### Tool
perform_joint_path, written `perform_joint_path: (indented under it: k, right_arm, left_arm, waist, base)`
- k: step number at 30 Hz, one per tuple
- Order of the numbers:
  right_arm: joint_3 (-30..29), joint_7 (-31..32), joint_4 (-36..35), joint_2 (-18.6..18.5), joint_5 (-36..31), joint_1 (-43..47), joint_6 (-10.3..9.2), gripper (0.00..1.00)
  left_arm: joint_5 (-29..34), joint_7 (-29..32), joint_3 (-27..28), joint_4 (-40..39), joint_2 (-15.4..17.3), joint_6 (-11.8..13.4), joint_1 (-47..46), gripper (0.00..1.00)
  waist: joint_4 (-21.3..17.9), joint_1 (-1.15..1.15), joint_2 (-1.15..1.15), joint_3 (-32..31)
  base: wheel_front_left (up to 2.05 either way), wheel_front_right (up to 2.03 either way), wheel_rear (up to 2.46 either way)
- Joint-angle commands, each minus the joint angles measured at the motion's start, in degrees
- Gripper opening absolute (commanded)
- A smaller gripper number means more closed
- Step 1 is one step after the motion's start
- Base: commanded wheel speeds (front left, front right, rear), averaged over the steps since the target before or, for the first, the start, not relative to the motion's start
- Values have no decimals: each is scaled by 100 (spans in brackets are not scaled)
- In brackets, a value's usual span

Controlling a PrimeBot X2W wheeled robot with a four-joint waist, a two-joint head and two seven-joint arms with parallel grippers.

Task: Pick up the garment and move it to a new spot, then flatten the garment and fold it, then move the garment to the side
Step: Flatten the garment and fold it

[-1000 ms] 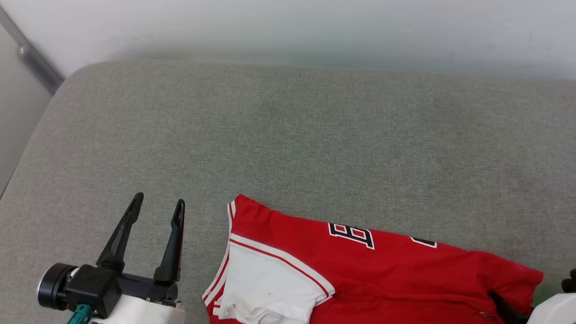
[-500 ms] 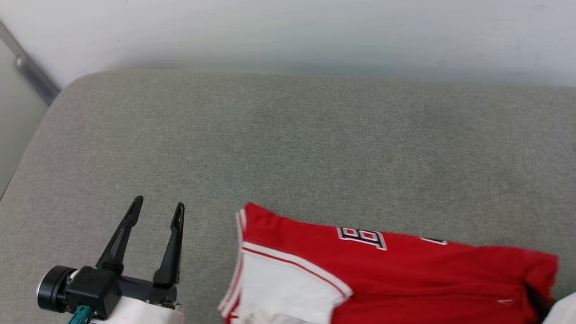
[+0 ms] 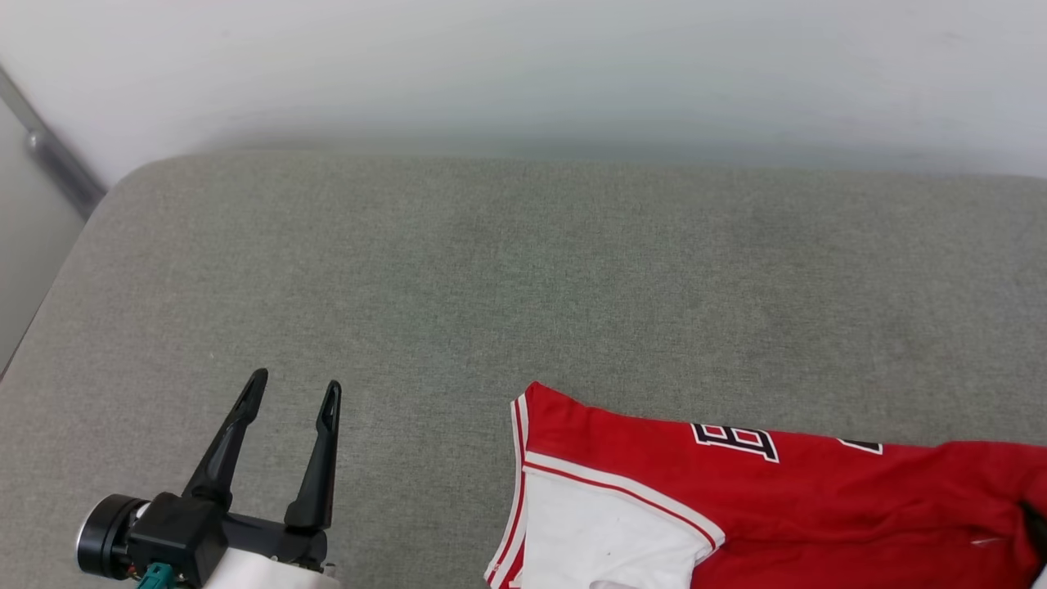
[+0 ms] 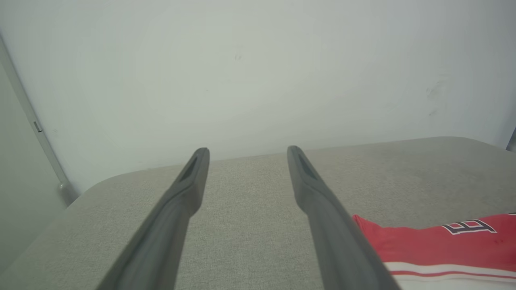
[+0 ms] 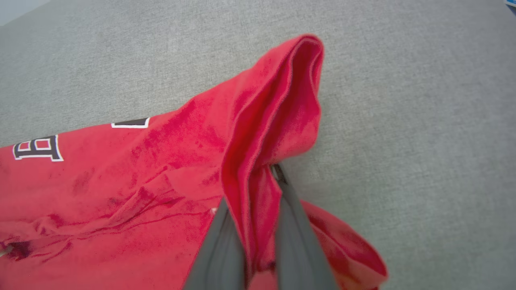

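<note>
Red garment (image 5: 121, 181) lies pinched in right tool (image 5: 250, 189); spread left tool (image 3: 294, 380) sits leftward.

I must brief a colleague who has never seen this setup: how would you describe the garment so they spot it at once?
Start from the grey cushion under the pale wall; at its near right part lies the garment, with the right gripper and its jaws shut on a fold. Against the grey it stands out as bright red, with a white sleeve and black, white-outlined lettering.
</note>
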Motion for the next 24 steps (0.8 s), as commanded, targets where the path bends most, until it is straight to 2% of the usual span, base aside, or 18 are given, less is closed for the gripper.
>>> perform_joint_path:
  k: [1, 8, 14, 20, 24]
  right_arm:
    - [79, 101, -211, 79, -46, 115, -2, 0]
    - [708, 763, -1439, 393, -55, 595, -2, 0]
    - [1179, 1332, -2224, 919, -4, 754, -1, 0]
    - [1645, 1744, -2600, 1598, 341, 491, -1, 0]
    - [1949, 1856, -2546, 1853, 517, 270, -1, 0]
  left_arm:
    - [-18, -26, -13, 14, -27, -8, 72, 100]
    - [-44, -26, -39, 57, -46, -8, 185, 100]
    - [-82, -26, -80, 85, -18, -8, 271, 100]
    - [-146, -26, -103, 127, 26, -8, 265, 100]
    - [-156, -26, -99, 102, 41, -9, 227, 100]
  waist:
    - [-3, 0, 0, -66]
    - [11, 0, 0, -283]
    - [67, 0, 0, -401]
    - [133, 0, 0, -440]
    - [194, 0, 0, -415]
  base:
    - [0, 0, 0]
    - [0, 0, 0]
    - [0, 0, 0]
    - [0, 0, 0]
    - [0, 0, 0]
